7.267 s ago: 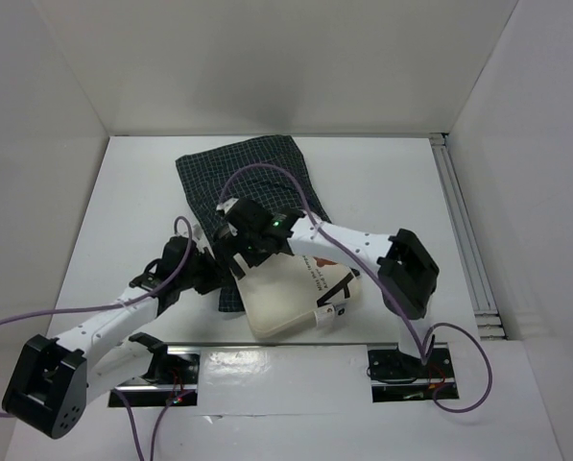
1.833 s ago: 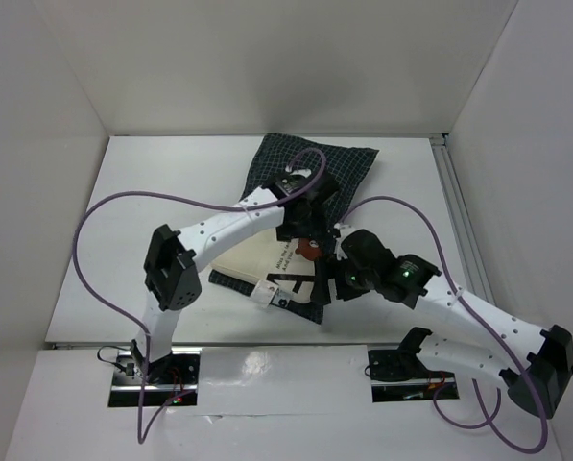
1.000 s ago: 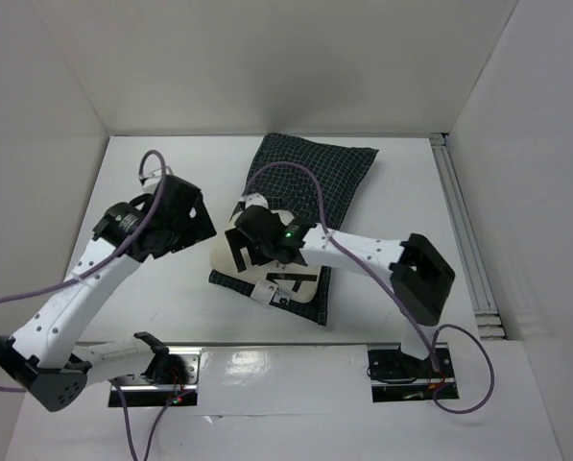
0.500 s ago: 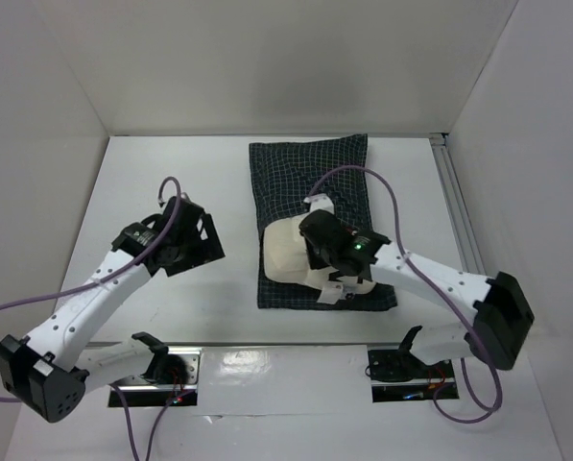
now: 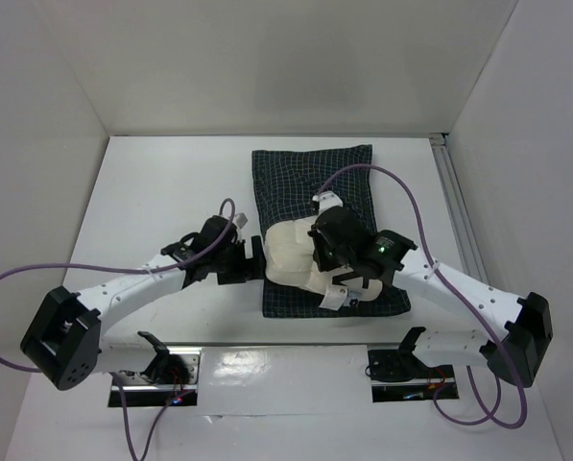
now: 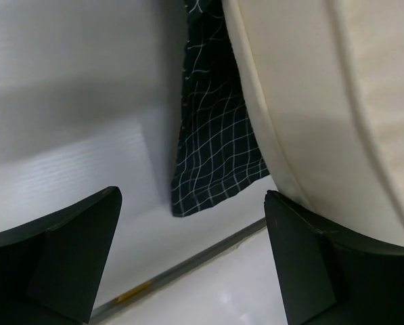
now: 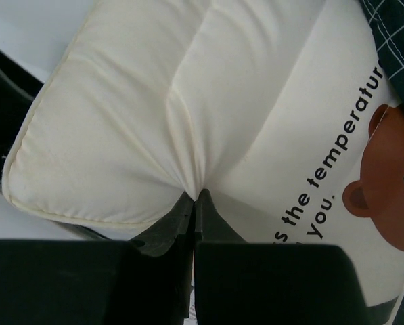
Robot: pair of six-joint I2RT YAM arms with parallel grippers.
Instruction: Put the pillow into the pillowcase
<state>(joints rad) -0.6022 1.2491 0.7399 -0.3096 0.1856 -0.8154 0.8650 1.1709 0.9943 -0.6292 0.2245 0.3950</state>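
Right gripper (image 5: pixel 326 252) is pinching the pillow (image 5: pixel 288 257), which is lying on the pillowcase's (image 5: pixel 310 182) 6 o'clock half; left gripper (image 5: pixel 255 264) is hovering at the pillow's 9 o'clock edge. Left wrist: its fingers are standing wide apart. Right wrist: closed fingers are squeezing a pillow fold.

Both arms are white tubular links (image 5: pixel 132 286) joined by boxy black joint housings (image 5: pixel 60 336). A thin purple cable (image 5: pixel 75 268) runs back from the left gripper (image 5: pixel 255 261), and a second purple cable (image 5: pixel 372 169) arcs behind the right gripper (image 5: pixel 321 252). A small green light (image 5: pixel 383 247) glows just behind the right gripper. Each gripper's fingers (image 6: pixel 66 257) are matte black, wedge-shaped plastic.
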